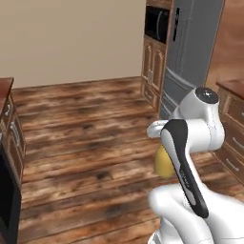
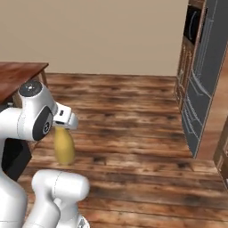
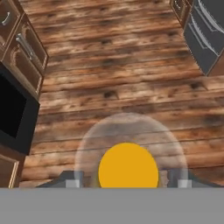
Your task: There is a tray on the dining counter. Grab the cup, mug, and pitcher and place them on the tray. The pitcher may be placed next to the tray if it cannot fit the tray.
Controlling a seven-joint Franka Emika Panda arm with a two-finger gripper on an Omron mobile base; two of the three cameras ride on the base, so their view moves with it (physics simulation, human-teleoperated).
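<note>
The mustard-yellow pitcher (image 1: 162, 163) hangs below my hand over the wooden floor, half hidden by my forearm in the left base view. From the right base view the pitcher (image 2: 64, 147) dangles under the white hand. In the hand view I look down on its pale rim and yellow inside (image 3: 127, 171), and my gripper (image 3: 127, 181) is shut on it, a finger on either side. The tray, cup and mug are out of view. I cannot tell whether the reddish-brown countertop (image 2: 18, 75) at the left is the dining counter.
A grey fridge (image 1: 190, 52) (image 2: 205, 80) stands ahead to the right beside tall wood cabinets with a built-in black oven (image 1: 156, 24). Brown cabinets (image 1: 13, 138) and a black appliance front (image 3: 11, 109) line the left. Wooden floor (image 2: 129, 124) lies open between them.
</note>
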